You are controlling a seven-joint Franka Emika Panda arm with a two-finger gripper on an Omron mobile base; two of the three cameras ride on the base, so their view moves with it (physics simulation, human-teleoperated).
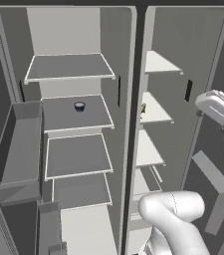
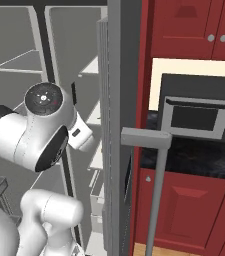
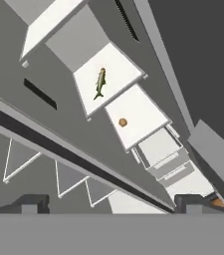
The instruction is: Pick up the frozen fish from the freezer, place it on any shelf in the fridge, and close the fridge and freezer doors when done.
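Hand view: one frozen fish (image 3: 100, 83) lies on a white freezer (image 3: 133, 117) shelf at about eleven o'clock; one small brown ball (image 3: 123, 122) rests on the next shelf; the hand (image 3: 111, 203) hangs apart, its two fingertips (image 3: 34, 203) spread wide, empty; left base view: one dark cup (image 1: 79, 106) sits on a fridge (image 1: 73, 114) shelf.

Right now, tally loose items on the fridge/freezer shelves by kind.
frozen fish: 1, on a white freezer shelf
small dark cup: 1, on a grey fridge shelf
small brown round item: 1, on the next white shelf from the fish
Total: 3
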